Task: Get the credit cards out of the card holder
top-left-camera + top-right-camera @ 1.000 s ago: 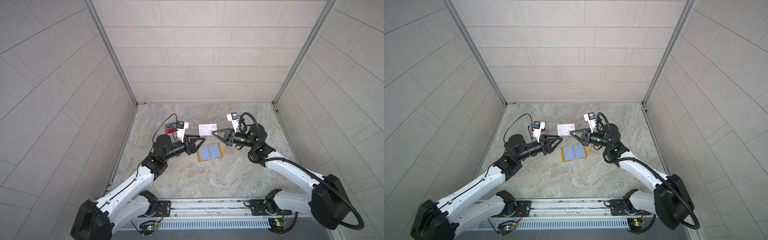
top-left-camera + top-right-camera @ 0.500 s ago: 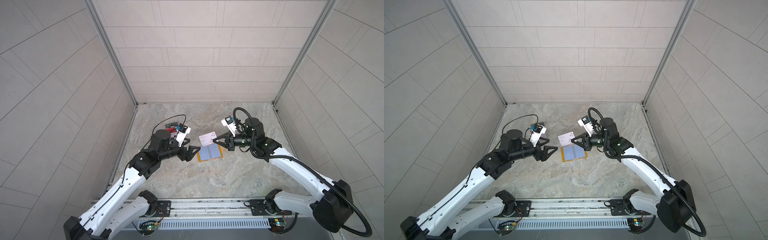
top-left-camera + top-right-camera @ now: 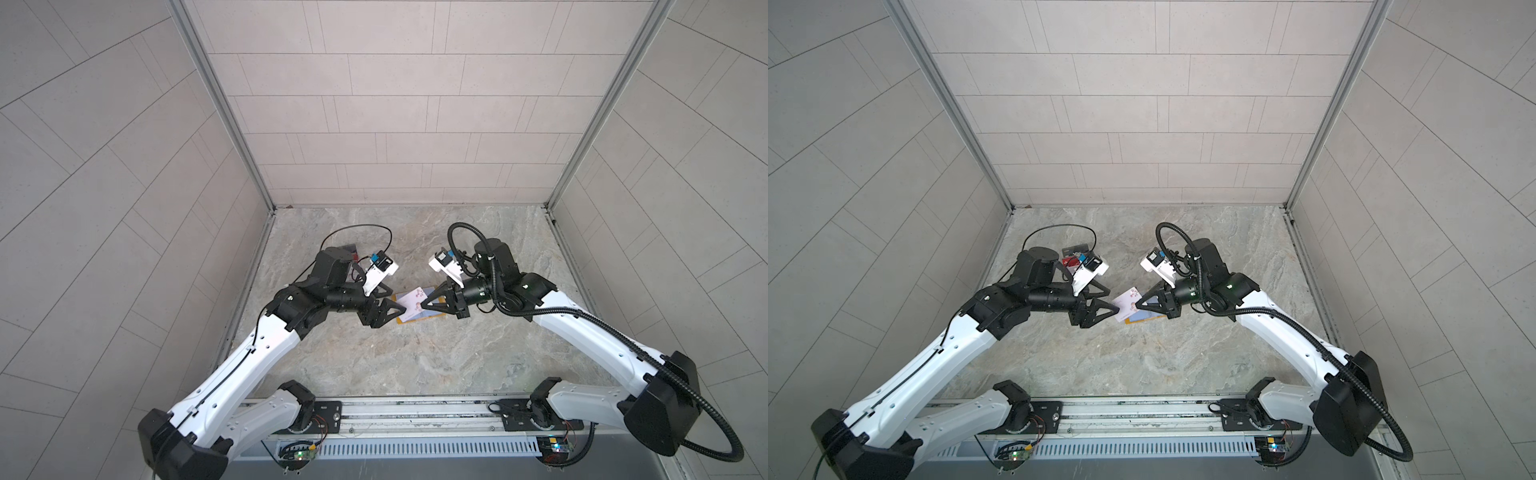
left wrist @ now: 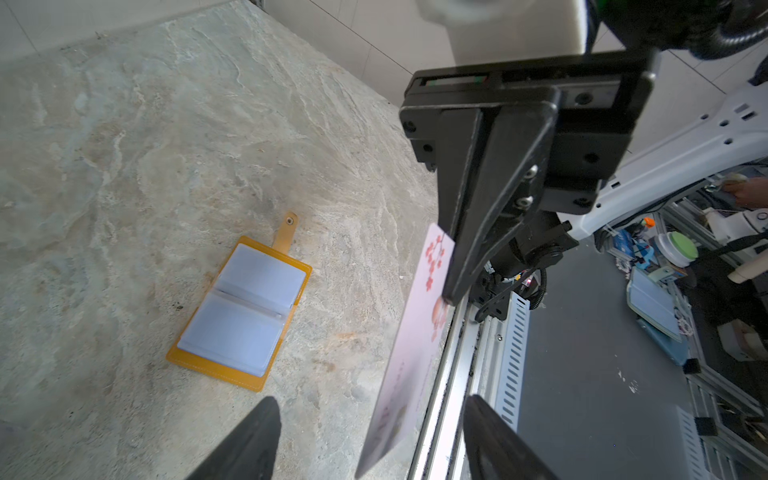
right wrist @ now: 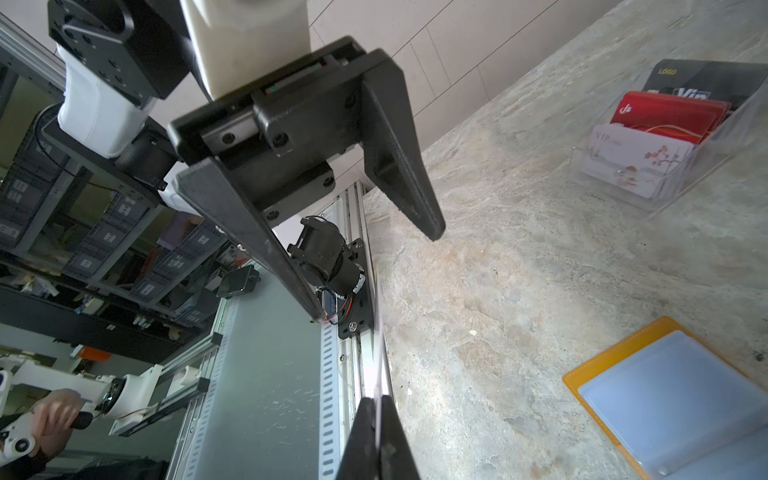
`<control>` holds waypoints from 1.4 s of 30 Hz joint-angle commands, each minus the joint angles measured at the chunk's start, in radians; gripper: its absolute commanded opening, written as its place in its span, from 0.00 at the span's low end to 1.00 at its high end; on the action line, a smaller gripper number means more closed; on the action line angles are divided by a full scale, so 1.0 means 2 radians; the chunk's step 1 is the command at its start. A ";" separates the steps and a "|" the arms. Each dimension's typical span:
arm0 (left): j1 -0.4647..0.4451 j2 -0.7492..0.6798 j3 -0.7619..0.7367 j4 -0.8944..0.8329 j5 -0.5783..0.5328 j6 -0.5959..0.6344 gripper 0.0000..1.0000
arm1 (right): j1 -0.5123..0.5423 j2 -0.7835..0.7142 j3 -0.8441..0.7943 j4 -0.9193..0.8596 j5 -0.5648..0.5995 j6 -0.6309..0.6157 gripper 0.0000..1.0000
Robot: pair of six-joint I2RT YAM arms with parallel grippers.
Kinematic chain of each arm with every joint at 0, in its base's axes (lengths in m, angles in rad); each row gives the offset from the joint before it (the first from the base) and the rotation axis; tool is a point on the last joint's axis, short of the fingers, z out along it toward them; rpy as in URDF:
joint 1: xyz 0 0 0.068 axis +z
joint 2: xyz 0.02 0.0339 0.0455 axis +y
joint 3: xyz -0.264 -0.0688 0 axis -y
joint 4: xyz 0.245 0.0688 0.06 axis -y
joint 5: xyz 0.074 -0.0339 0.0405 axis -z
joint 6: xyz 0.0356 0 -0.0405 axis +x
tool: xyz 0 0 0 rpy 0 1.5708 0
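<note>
The card holder [image 4: 245,311] lies open on the table, mustard-yellow with bluish clear sleeves, also seen in the right wrist view [image 5: 582,374] and in both top views [image 3: 419,320] [image 3: 1142,318]. Above it, a white credit card [image 4: 415,340] [image 3: 409,301] with red blossom marks is held up edge-on. My right gripper [image 5: 376,399] [image 3: 422,306] is shut on one end of it. My left gripper [image 4: 370,400] [image 3: 395,300] is open, and its fingers straddle the card's free end without touching it.
A clear tiered stand [image 5: 648,145] [image 3: 1075,253] stands at the back left behind my left arm. It shows a dark card [image 5: 706,83], a red card [image 5: 665,112] and a white card [image 5: 636,166]. The metal rail [image 3: 415,415] runs along the table's front edge.
My right gripper has carried the white card forward and up over the holder. My left gripper drew back, then came in so its open fingers stand around the card's free end.
</note>
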 commanded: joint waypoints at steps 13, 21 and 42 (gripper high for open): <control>0.003 0.016 0.019 -0.036 0.097 0.043 0.45 | 0.022 0.030 0.040 -0.041 -0.021 -0.076 0.00; 0.003 0.023 0.022 -0.034 0.123 0.038 0.39 | 0.024 0.031 0.043 -0.057 -0.022 -0.094 0.00; 0.002 0.046 0.029 -0.049 0.118 0.040 0.04 | 0.024 0.034 0.052 -0.079 -0.009 -0.115 0.00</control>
